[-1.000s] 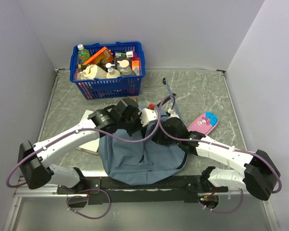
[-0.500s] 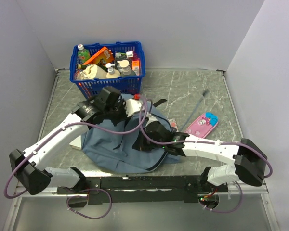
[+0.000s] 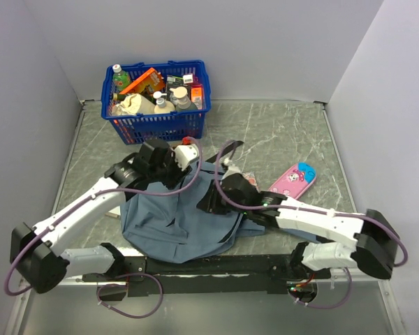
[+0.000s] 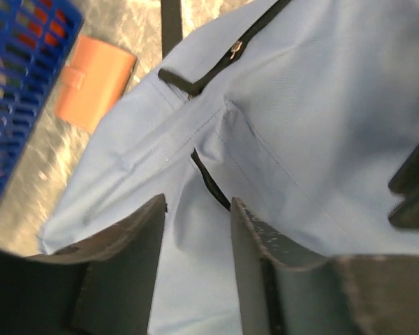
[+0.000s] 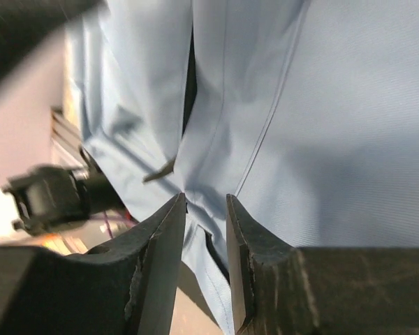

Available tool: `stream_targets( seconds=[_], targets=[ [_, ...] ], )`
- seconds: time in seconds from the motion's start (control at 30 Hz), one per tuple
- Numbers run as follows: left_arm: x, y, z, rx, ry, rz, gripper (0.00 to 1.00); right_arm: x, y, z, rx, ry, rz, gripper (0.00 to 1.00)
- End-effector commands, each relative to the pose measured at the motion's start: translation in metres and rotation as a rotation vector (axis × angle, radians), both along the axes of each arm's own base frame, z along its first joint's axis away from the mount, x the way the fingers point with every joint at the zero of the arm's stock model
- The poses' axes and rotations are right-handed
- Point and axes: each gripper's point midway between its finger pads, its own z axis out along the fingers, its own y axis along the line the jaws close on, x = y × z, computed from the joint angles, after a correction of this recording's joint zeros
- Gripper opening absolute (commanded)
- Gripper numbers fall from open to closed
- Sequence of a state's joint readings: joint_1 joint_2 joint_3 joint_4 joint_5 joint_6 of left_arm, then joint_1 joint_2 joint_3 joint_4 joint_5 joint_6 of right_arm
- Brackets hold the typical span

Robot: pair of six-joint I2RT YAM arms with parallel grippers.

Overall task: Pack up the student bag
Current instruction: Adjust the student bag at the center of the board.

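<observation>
**Q:** Left of the figure: how is the left arm posed?

**A:** Its elbow is folded at the near left, and the forearm slants far and rightward. I read the left gripper (image 4: 197, 209) as pointing down over the far-left part of the student bag (image 3: 174, 223), just near of the blue basket (image 3: 157, 127). The jaws are partly open. A dark zipper line shows in the gap, and nothing is gripped.

**Q:** Centre: where is the bag?

**A:** It lies slumped on the table (image 3: 286, 132) at the near middle, between my two arms.

**Q:** And the right?

**A:** The elbow is at the near right, with the forearm stretched low and leftward. The right gripper (image 5: 206, 204) is over the bag's right half. Its jaws are narrowly parted above a seam, with cloth behind the gap and none clamped. The pink pencil case (image 3: 293, 179) lies to the right of the bag, apart from it.
</observation>
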State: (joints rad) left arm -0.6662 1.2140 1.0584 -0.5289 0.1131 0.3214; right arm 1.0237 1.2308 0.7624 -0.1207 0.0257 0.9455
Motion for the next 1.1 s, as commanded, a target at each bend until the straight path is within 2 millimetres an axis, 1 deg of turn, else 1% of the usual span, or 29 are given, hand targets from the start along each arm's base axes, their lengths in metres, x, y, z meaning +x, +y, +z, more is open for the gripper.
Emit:
stream_targets(
  seconds=[0.0,0.03,0.07,0.1,0.13,0.2,0.23,0.27,0.3,0.33,0.37,0.4,0.5,0.53,0.57,0.67,0.77,0.8,0.87,0.9,0.93,0.97,1.0,1.07],
  targets=[
    [-0.011,-0.008,-0.002,-0.098,0.000,0.121,0.49,0.019,-0.026,0.010,0.020,-0.046,-0.106,0.38],
    [-0.015,0.002,-0.022,-0.020,-0.023,0.161,0.49,0.021,-0.029,0.011,0.025,-0.048,-0.116,0.38],
    [-0.029,-0.008,-0.026,-0.003,-0.045,0.117,0.49,0.024,-0.033,0.015,0.031,-0.057,-0.130,0.38],
    [-0.030,-0.011,-0.028,-0.006,-0.068,0.118,0.50,0.025,-0.038,0.013,0.029,-0.059,-0.142,0.38],
    [-0.035,-0.009,-0.036,0.015,-0.072,0.130,0.50,0.030,-0.044,0.018,0.046,-0.067,-0.162,0.38],
    [-0.033,-0.007,-0.040,0.027,-0.087,0.164,0.51,0.032,-0.052,0.016,0.045,-0.062,-0.177,0.39],
    [-0.033,-0.006,-0.045,0.052,-0.098,0.166,0.51,0.037,-0.060,0.017,0.045,-0.062,-0.201,0.40],
    [-0.032,-0.003,-0.049,0.089,-0.125,0.185,0.52,0.039,-0.063,0.016,0.044,-0.062,-0.209,0.40],
    [-0.031,-0.002,-0.052,0.108,-0.138,0.191,0.64,0.040,-0.068,0.013,0.037,-0.060,-0.215,0.41],
    [-0.030,-0.002,-0.055,0.127,-0.153,0.195,0.71,0.042,-0.073,0.014,0.042,-0.063,-0.229,0.41],
    [-0.029,-0.001,-0.062,0.168,-0.164,0.206,0.76,0.043,-0.075,0.015,0.050,-0.066,-0.235,0.41],
    [-0.027,-0.001,-0.066,0.191,-0.169,0.209,0.76,0.043,-0.078,0.011,0.050,-0.061,-0.239,0.41],
    [-0.020,-0.005,-0.069,0.214,-0.191,0.219,0.72,0.046,-0.083,0.011,0.058,-0.062,-0.251,0.42],
    [-0.021,-0.008,-0.070,0.214,-0.183,0.213,0.72,0.045,-0.083,0.010,0.057,-0.059,-0.247,0.42],
    [-0.024,-0.009,-0.078,0.240,-0.164,0.202,0.72,0.046,-0.084,0.009,0.052,-0.055,-0.250,0.42],
    [-0.025,-0.007,-0.084,0.281,-0.182,0.205,0.72,0.046,-0.084,0.008,0.051,-0.053,-0.242,0.42],
    [-0.025,0.003,-0.085,0.336,-0.205,0.212,0.69,0.048,-0.084,0.007,0.051,-0.050,-0.238,0.42],
    [-0.026,0.005,-0.085,0.346,-0.204,0.210,0.71,0.049,-0.084,0.008,0.052,-0.052,-0.240,0.42],
    [-0.031,0.007,-0.081,0.362,-0.226,0.211,0.72,0.051,-0.084,0.008,0.046,-0.054,-0.240,0.42],
    [-0.033,0.009,-0.079,0.379,-0.252,0.201,0.71,0.053,-0.084,0.008,0.044,-0.056,-0.242,0.42],
    [-0.035,0.009,-0.071,0.373,-0.292,0.200,0.71,0.053,-0.084,0.008,0.044,-0.058,-0.242,0.42],
    [-0.034,0.012,-0.068,0.385,-0.324,0.203,0.70,0.051,-0.082,0.008,0.052,-0.047,-0.222,0.42],
    [-0.032,0.016,-0.068,0.411,-0.370,0.191,0.68,0.051,-0.081,0.008,0.053,-0.046,-0.221,0.42],
    [-0.029,0.026,-0.063,0.443,-0.420,0.215,0.66,0.052,-0.080,0.007,0.052,-0.044,-0.218,0.42]
  ],
)
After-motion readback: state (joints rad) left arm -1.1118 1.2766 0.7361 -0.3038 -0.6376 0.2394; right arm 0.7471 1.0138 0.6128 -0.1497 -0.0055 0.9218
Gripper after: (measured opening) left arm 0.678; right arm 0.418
